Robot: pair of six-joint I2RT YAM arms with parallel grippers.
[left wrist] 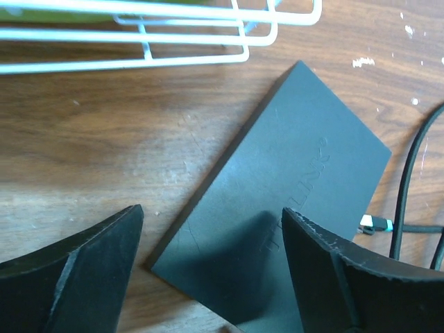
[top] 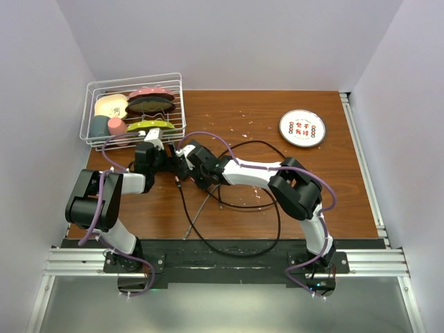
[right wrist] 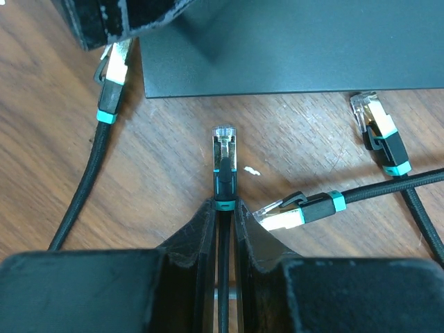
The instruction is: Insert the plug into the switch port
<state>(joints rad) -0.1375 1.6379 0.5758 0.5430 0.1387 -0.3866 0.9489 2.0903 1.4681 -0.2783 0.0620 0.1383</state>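
The switch is a flat matte-black box (left wrist: 291, 173) lying on the wooden table; it also shows in the right wrist view (right wrist: 298, 48). Its ports do not show from these angles. My left gripper (left wrist: 211, 214) is open and empty, hovering over the box's near corner. My right gripper (right wrist: 224, 205) is shut on a black cable just behind its plug (right wrist: 224, 156). The plug has a clear tip and a teal ring, and points at the box's long edge a short gap away. In the top view both grippers, left (top: 158, 154) and right (top: 182, 165), meet over the box.
Three loose plugs lie near the box: one on the left (right wrist: 111, 73), one on the right (right wrist: 378, 132), and one beside my right fingers (right wrist: 291, 211). Black cable loops (top: 236, 201) cross the table. A white wire basket (top: 132, 111) of dishes stands at the back left. A round white disc (top: 302, 128) lies at the back right.
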